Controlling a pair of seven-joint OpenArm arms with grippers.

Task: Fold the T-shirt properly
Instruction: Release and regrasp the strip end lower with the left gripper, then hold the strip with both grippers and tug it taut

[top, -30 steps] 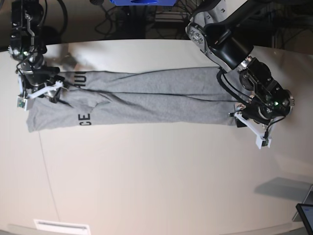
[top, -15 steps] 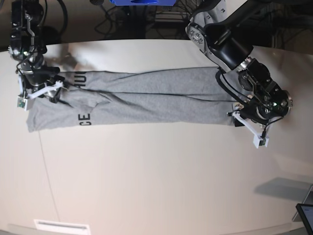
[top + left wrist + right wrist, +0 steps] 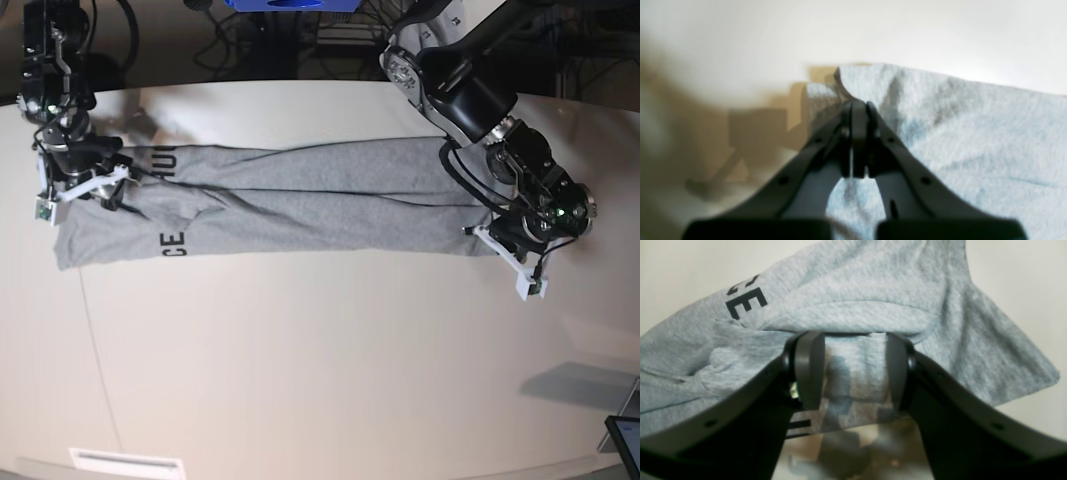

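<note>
The T-shirt lies on the pale table as a long grey strip folded lengthwise, with black letters near its left end. At the strip's lower right corner my left gripper sits low. In the left wrist view the left gripper has its fingers pressed together on the edge of the T-shirt. My right gripper is at the strip's left end. In the right wrist view the right gripper is part open and empty, with the T-shirt lying below its pads.
A dark screen pokes in at the bottom right corner. A white strip lies by the table's front left edge. Behind the table are cables and a blue object.
My left gripper has gone from half open to shut at the shirt's right corner and shifted slightly inward. The right arm and the shirt have not moved.
</note>
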